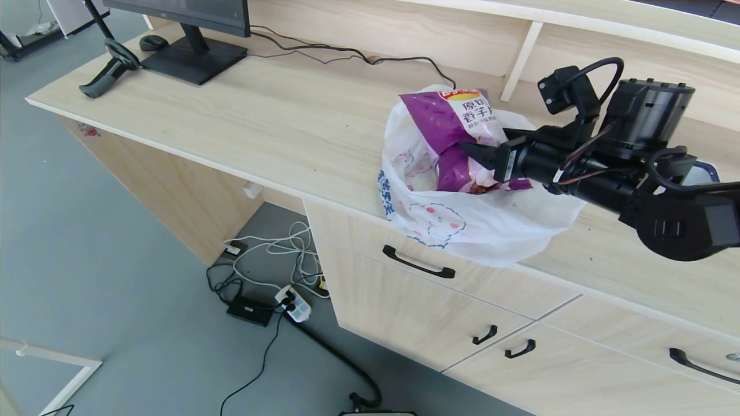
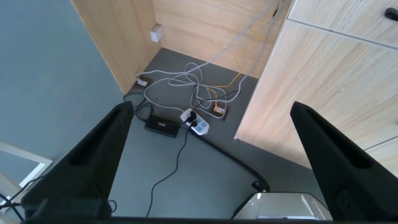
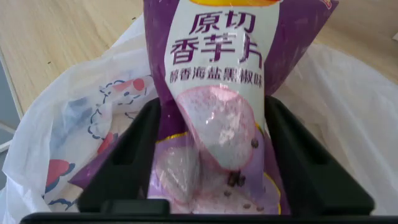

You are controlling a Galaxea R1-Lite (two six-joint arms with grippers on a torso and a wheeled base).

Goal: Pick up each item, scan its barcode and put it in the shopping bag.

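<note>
The chip bag (image 1: 457, 133) sits right of centre in the head view, its lower half down inside the shopping bag (image 1: 451, 222) and its printed top standing above the rim. In the right wrist view the chip bag (image 3: 211, 124) fills the gap between the two dark fingers. The right gripper (image 1: 471, 156) comes in from the right edge of the frame. Its jaws are set fairly wide, as wide as the puffed pack, and press on both flanks of its lower part.

By its look the pack is light, air-filled and slick, with brittle chips inside. A hard squeeze would likely crush them, and a loose one could let the foil slide. The crimped end seams or a soft pinch across the middle look like the safest holds.

The shopping bag is thin, limp plastic, slumped on the counter (image 1: 260, 115), with its front hanging over the edge above a drawer handle (image 1: 417, 263). It will probably shift if nudged.

The scanner (image 1: 110, 72) lies far off at the upper left, beside the monitor (image 1: 191, 46).

The left gripper (image 2: 211, 168) hangs with its jaws spread wide and empty over the floor, above a power strip (image 2: 196, 122).
</note>
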